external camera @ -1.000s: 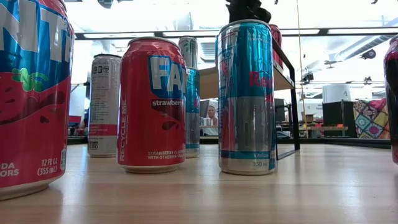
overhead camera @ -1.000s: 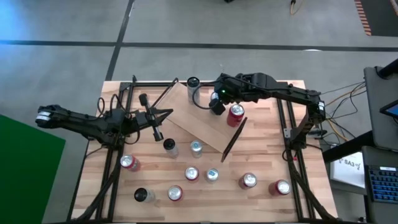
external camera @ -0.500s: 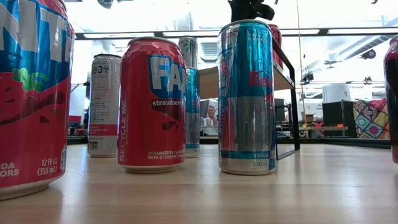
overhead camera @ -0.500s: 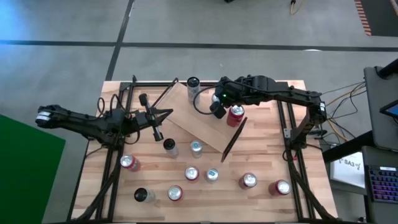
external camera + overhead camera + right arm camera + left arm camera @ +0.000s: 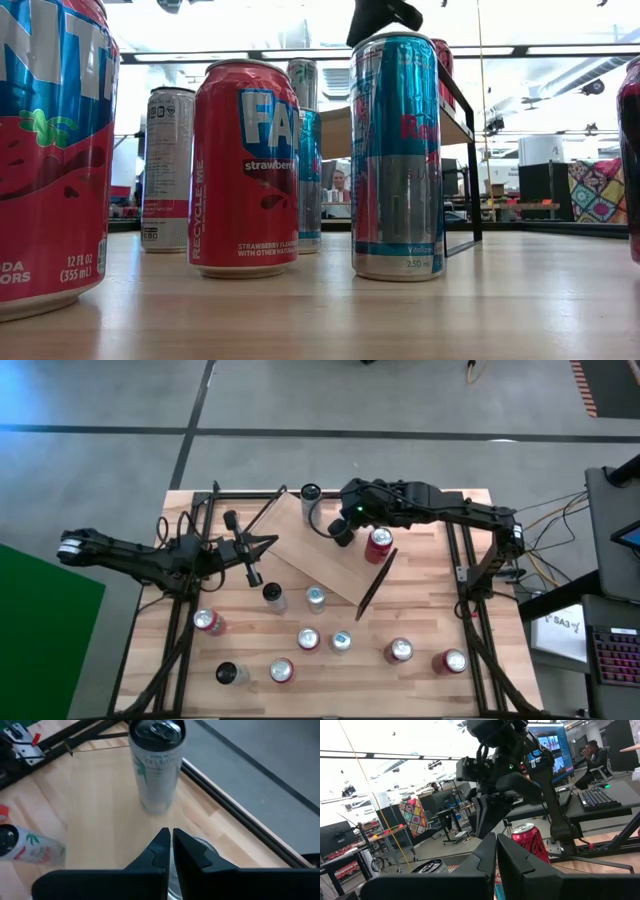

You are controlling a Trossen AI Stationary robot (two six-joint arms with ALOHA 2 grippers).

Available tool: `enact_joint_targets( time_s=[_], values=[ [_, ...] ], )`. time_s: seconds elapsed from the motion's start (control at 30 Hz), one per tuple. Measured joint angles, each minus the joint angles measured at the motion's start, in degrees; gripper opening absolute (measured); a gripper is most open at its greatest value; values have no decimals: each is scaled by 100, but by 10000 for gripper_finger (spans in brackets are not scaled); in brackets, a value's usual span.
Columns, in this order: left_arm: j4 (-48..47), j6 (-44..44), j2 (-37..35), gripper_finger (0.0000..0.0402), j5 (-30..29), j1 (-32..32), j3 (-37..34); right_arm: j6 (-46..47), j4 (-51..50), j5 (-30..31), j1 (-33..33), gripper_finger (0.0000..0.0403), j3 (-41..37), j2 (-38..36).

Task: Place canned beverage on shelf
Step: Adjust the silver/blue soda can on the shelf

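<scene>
Your right gripper (image 5: 341, 534) hovers above the shelf, just left of the red can (image 5: 379, 541), fingers pinched shut, empty. Left gripper (image 5: 255, 578) stays clenched, idle. That can looks placed; next one's due.

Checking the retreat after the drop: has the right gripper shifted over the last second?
Yes. The right gripper moved left, away from the red can on the shelf.

Bright, even overhead light; ceiling strips (image 5: 200, 55) blow out white behind the cans (image 5: 245, 165). The nearest can (image 5: 50, 150) looks perhaps slightly soft.
</scene>
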Motion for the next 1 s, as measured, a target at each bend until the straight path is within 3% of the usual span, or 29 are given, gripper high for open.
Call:
enact_joint_targets(
  time_s=[1.0],
  values=[
    [-35, 63, -2, 0, 0, 0, 0, 258, -871, -512, 76, 12, 134, 70]
  ],
)
